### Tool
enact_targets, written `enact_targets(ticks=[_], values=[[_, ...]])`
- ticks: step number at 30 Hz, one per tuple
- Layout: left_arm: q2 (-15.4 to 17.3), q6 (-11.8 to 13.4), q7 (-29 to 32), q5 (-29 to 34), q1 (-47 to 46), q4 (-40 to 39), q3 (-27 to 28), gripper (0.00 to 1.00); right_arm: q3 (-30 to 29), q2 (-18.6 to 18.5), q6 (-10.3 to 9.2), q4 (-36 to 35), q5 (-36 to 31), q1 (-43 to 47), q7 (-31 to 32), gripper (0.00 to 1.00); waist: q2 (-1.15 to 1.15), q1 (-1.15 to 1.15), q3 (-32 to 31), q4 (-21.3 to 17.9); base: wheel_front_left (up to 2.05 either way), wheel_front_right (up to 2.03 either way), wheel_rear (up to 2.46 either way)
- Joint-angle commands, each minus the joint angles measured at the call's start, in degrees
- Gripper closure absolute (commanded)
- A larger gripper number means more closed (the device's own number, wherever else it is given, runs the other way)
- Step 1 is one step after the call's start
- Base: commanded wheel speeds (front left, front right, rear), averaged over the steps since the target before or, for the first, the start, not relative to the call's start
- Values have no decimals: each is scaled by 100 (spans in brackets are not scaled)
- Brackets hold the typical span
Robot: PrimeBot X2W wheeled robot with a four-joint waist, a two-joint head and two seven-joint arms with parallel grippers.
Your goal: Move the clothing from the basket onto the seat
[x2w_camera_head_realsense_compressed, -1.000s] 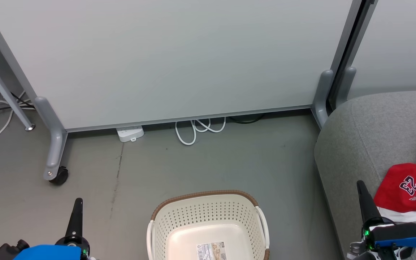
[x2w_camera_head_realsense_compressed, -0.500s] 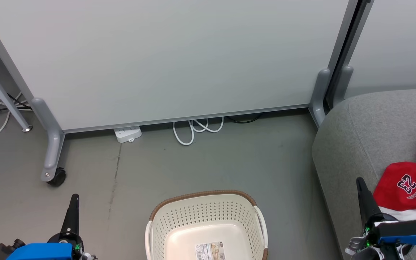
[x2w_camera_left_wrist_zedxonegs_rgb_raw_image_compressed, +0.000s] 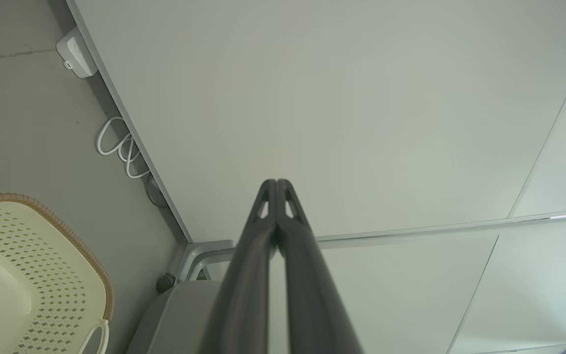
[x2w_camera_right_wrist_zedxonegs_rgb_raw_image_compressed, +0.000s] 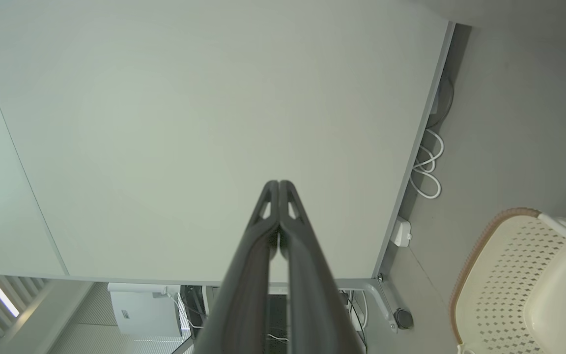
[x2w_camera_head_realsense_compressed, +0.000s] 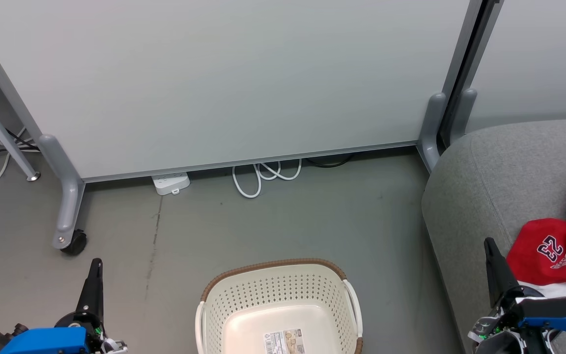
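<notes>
The cream basket [x2w_camera_head_realsense_compressed: 342, 280] with a brown rim stands on the floor at the bottom centre, holding nothing but the label on its base; it also shows as basket [x2w_camera_left_wrist_zedxonegs_rgb_raw_image_compressed: 42, 275] and basket [x2w_camera_right_wrist_zedxonegs_rgb_raw_image_compressed: 509, 275] in the wrist views. Red clothing [x2w_camera_head_realsense_compressed: 553, 253] with a dark number 23 lies on the grey seat [x2w_camera_head_realsense_compressed: 489, 177] at the right. My left gripper [x2w_camera_head_realsense_compressed: 96, 263] is shut and empty at the lower left, left of the basket. Shut and empty too, my right gripper [x2w_camera_head_realsense_compressed: 488, 242] points up beside the clothing, over the seat's front edge.
A pale partition panel [x2w_camera_head_realsense_compressed: 224, 78] on a wheeled foot [x2w_camera_head_realsense_compressed: 69, 241] stands behind the basket. A white power strip [x2w_camera_head_realsense_compressed: 170, 183] and looped white cable [x2w_camera_head_realsense_compressed: 263, 174] lie at its base. Grey table legs and cables sit at the far left.
The whole picture has drifted left and slightly up, so the camera has moved. Both grippers sit a little higher in the picture; the basket and clothing have not moved.
</notes>
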Motion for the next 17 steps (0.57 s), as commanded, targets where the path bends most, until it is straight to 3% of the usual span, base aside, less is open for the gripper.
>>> enact_targets(ticks=[1, 17], values=[[15, -30, 40, -113, -81, -42, 50, 100, 6, -29, 0, 11, 143, -116, 21, 100, 0, 0, 0, -6, 0, 0, 0], [4, -34, 177, -573, -107, -93, 139, 100, 13, -32, 0, 80, 704, -177, 70, 100, 0, 0, 4, -55, 0, 0, 0]])
